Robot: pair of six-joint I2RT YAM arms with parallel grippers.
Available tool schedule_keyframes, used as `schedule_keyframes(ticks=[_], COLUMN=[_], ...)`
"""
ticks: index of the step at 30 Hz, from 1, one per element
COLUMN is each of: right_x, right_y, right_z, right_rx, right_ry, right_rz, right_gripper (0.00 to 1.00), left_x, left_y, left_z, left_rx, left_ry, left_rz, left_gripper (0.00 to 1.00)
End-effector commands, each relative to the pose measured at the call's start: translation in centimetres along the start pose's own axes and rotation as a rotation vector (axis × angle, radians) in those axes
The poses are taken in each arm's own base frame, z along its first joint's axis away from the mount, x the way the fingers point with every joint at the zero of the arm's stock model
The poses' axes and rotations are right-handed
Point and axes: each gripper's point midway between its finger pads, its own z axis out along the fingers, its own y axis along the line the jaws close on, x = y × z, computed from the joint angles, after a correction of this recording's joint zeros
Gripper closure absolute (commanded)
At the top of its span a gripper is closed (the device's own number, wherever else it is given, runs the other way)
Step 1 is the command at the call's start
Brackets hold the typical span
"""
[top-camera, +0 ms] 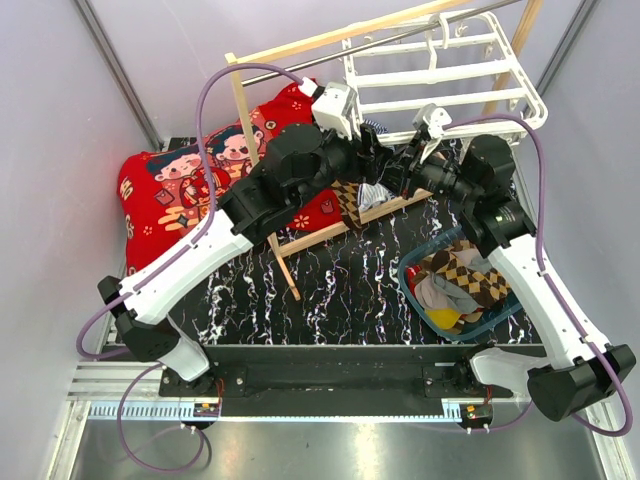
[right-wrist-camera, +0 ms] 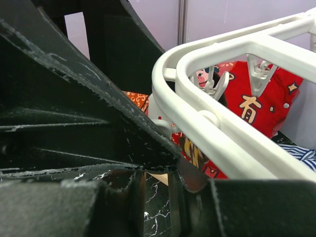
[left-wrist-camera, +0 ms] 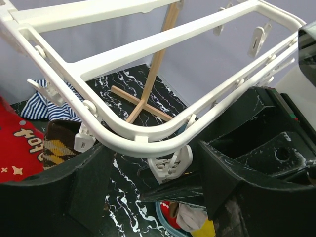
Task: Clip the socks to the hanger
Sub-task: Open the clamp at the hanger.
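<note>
Cushion (top-camera: 165,190), wooden rack (left-wrist-camera: 155,59) and left arm (top-camera: 290,165) crowd the white grid hanger (left-wrist-camera: 138,143); checkered sock (left-wrist-camera: 54,148) below its edge. Left tool (left-wrist-camera: 155,165) wide; right tool (right-wrist-camera: 170,195) nearly shut.

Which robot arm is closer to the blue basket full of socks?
Right. The right arm rises along the right rim of the blue plastic basket of socks. The left arm stands far off to its left.
</note>
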Motion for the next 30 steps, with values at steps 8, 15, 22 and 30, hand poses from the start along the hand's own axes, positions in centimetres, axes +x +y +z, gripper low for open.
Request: schedule_keyframes(ticks=[8, 15, 22, 30], right_x=[-1.3, -0.9, 0.3, 3.6], right_y=[0.8, 0.4, -0.5, -1.2], right_z=[0.4, 0.7, -0.1, -4.3], right_rx=[0.001, 0.024, 0.114, 0.336], right_ry=[-0.036, -0.030, -0.018, 0.050], right_rz=[-0.054, -0.056, -0.008, 0.165], right_gripper=[1.00, 0.99, 0.53, 0.24], left_x=[-2.8, -2.3, -2.4, -1.8], left_y=[-0.5, -0.7, -0.5, -0.4], left_z=[-0.3, -0.3, -0.2, 0.2], left_rx=[-0.055, -0.064, -0.078, -0.074], left_ry=[-0.094, -0.080, -0.083, -0.084], left_rz=[-0.034, -0.026, -0.005, 0.016], left_gripper=[0.51, 0.75, 0.91, 0.90])
